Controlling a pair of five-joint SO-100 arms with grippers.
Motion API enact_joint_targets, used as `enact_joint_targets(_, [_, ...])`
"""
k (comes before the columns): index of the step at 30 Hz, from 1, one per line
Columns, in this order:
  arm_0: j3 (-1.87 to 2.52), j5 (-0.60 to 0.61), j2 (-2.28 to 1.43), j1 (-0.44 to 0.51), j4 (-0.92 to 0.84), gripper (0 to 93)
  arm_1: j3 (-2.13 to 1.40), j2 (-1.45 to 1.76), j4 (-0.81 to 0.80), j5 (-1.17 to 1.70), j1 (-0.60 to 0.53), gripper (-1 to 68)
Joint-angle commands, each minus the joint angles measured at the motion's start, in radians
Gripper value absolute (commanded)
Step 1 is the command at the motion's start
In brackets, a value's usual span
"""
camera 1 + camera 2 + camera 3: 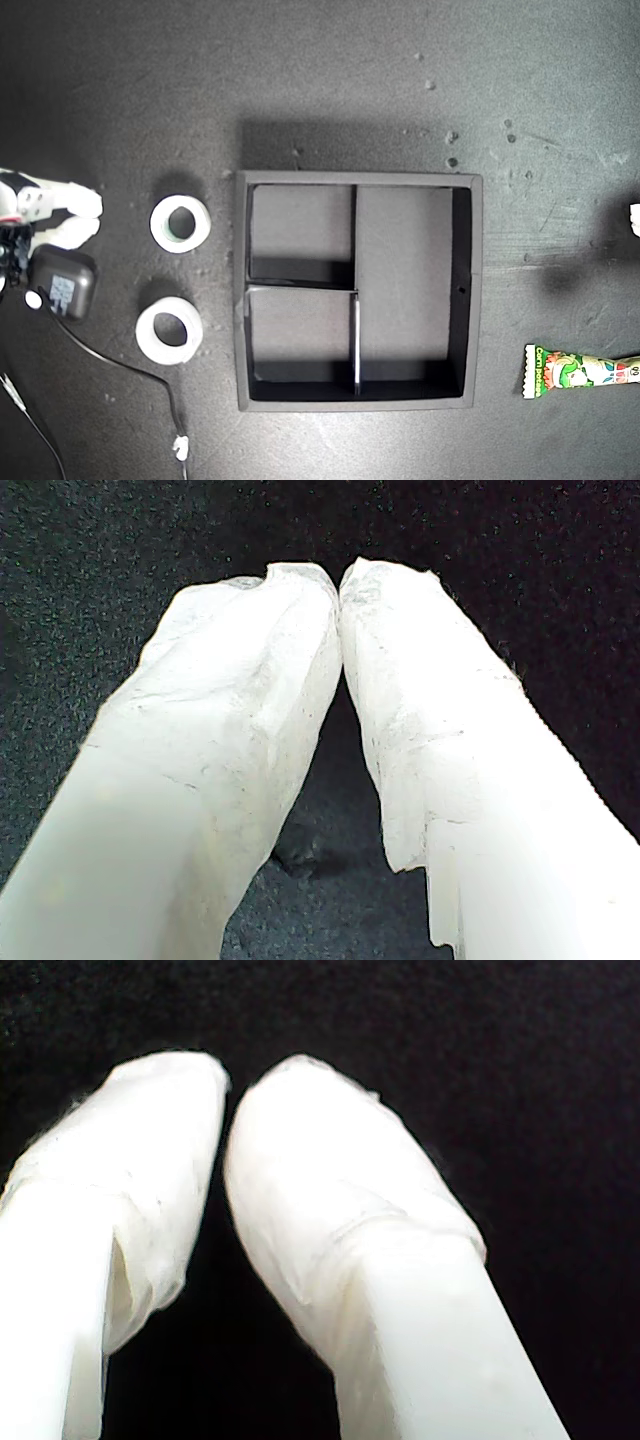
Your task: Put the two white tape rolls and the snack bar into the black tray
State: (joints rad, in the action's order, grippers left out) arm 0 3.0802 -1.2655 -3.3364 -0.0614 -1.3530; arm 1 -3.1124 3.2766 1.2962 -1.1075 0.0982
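1. Tray first: the black tray (466, 290) sits mid-frame in the exterior view with all three compartments bare, so nothing is done yet. Its raised walls and dividers are what I judge most likely to catch a tilted load.
2. Counter (330, 70) is dark and both wrist views show only that surface past my tips, so I cannot match either arm to the white arm (55, 212) at the exterior view's left edge. Sending the wrong one risks a long, awkward reach.
3. Snack bar (580, 371) lies at the exterior view's lower right, partly cut off by the frame. Gripped near one crimped end, it could droop and snag a wall.
4. Upper tape roll (180, 223) and lower tape roll (169, 330) lie flat at the exterior view's left, apart. They may skid when pinched.
5. My first gripper (338, 585) is clenched on nothing, tips touching; my second gripper (228, 1095) looks pressed together and empty too. Descending like that would only shove things.
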Motion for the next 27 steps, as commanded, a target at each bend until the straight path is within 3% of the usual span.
enact_joint_targets(1, [0.058,0.003,-0.051,0.008,-0.038,0.6,-0.012,-0.006,0.006,0.009,-0.002,0.0])
enact_joint_targets(27, [0.058,0.003,-0.051,0.008,-0.038,0.6,-0.012,-0.006,0.006,0.009,0.034,0.0])
